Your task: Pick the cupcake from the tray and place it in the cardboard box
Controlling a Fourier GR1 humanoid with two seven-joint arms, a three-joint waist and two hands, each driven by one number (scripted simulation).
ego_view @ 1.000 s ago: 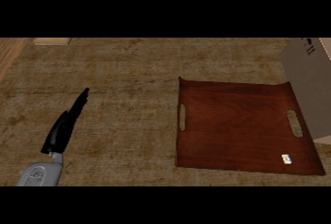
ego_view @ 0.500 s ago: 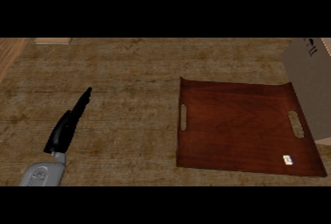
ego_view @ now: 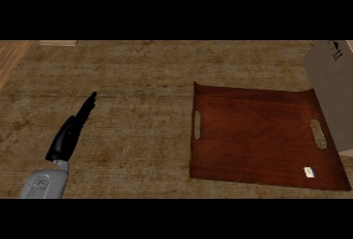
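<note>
- The left hand (ego_view: 70,132) comes in from the lower left of the head view on a grey forearm (ego_view: 43,184), seen edge-on as a narrow black shape over the counter (ego_view: 131,84).
- Its fingers (ego_view: 88,103) are straight and lie close together, stretched toward the upper right and tapering to a thin tip; they curl round nothing and hold nothing.
- Whether the fingertips touch the counter's top or hang just above it cannot be told from this steep angle.
- The hand is well apart from the tray (ego_view: 262,135), with a broad stretch of brown, mottled counter between them.
- The tray is a dark reddish wooden one, lying flat at the right of the view, with a slot handle on its left side (ego_view: 197,125) and another on its right side (ego_view: 318,134).
- On the tray, near its lower right corner, lies one small pale thing (ego_view: 309,172) (too small to say whether it is the cupcake; no other thing shows on the tray).
- The cardboard box (ego_view: 332,93) stands at the right edge of the view, just beside the tray's right side and partly cut off by the frame; its inside does not show.
- The right hand shows nowhere in the view.
</note>
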